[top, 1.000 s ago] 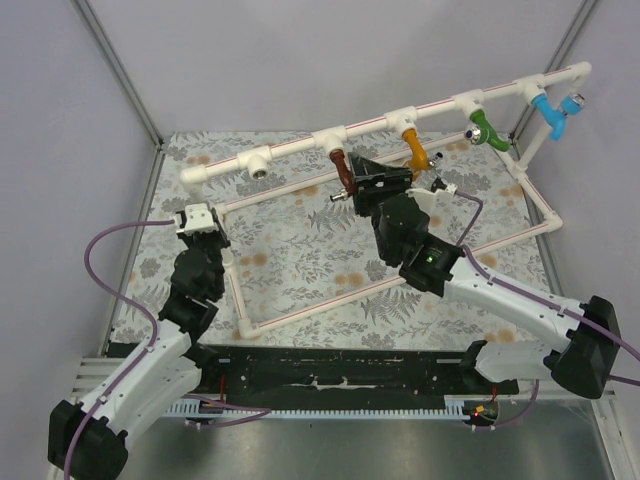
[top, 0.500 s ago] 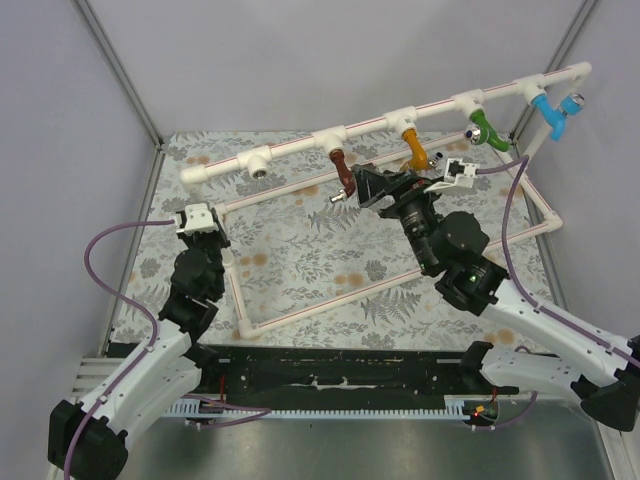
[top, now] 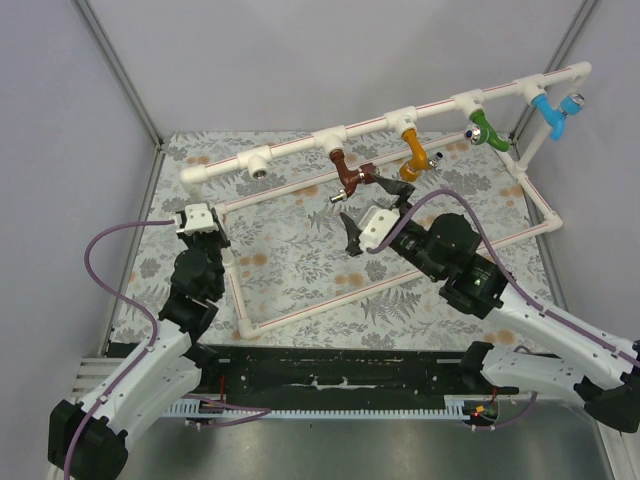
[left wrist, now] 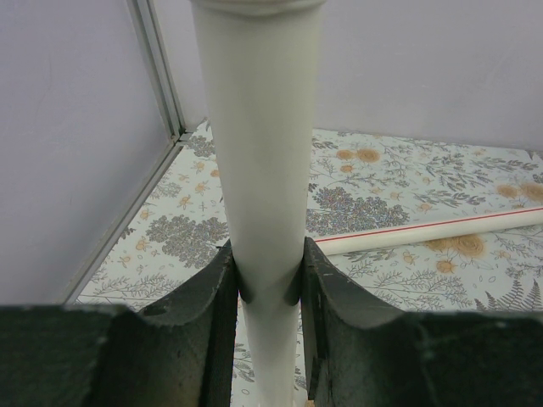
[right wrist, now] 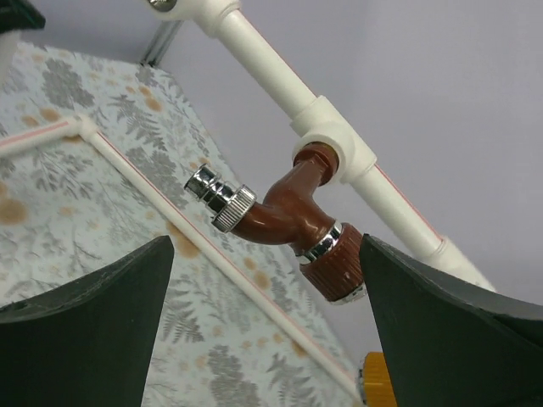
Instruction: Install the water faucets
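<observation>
The dark reddish-brown faucet (top: 347, 178) hangs screwed into a tee of the white pipe rail (top: 300, 147). In the right wrist view, the faucet (right wrist: 284, 216) has its silvery spout pointing left and its ribbed knob at the lower right. The orange-yellow faucet (top: 413, 148) hangs from the following tee, and its edge shows in the right wrist view (right wrist: 377, 383). My right gripper (top: 368, 208) is open just in front of the brown faucet. In the right wrist view it (right wrist: 265, 259) has a jaw on each side, neither touching. My left gripper (top: 218, 247) is shut on the frame's left pipe (left wrist: 263, 153).
A green tap (top: 484, 130) and a light blue tap (top: 550, 112) hang further right on the rail. An empty tee fitting (top: 260, 167) sits left of the brown faucet. The pipe frame's base rectangle (top: 330, 298) lies on the floral mat. Grey walls close in the sides.
My right wrist has rolled over and drawn back a little toward me, leaving the open jaws spread around the brown faucet. The left arm has not moved.
</observation>
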`<state>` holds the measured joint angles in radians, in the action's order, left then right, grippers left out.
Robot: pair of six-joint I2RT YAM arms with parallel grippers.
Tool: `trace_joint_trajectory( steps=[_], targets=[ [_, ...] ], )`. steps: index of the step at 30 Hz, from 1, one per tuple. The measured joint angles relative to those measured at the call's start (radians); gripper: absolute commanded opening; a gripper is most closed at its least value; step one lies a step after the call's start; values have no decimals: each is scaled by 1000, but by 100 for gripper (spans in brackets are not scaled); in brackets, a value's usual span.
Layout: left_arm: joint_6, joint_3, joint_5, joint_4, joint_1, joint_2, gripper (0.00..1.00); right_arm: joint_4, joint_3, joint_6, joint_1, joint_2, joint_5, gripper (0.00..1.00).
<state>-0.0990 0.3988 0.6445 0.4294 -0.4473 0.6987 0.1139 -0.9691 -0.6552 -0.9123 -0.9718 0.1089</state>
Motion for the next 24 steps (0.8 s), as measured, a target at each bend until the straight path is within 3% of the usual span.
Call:
trace_joint_trajectory(
  steps=[4, 8, 15, 19, 21, 24],
  targets=[
    [0, 0, 0, 0, 0, 0, 2, 22, 0, -234, -17, -48, 1, 97],
    [0, 0, 0, 0, 0, 0, 2, 147, 13, -438, -26, -147, 61, 88],
    [0, 0, 0, 1, 0, 0, 2, 380, 12, -542, -26, -317, 213, 44],
    [0, 0, 0, 3, 0, 0, 2, 529, 13, -411, -30, -355, 304, 22],
    [0, 0, 0, 5, 0, 1, 2, 580, 14, -262, -40, -369, 354, 16],
    [-1, 0, -1, 5, 0, 1, 2, 633, 15, 94, -44, -370, 430, 10]
  ],
)
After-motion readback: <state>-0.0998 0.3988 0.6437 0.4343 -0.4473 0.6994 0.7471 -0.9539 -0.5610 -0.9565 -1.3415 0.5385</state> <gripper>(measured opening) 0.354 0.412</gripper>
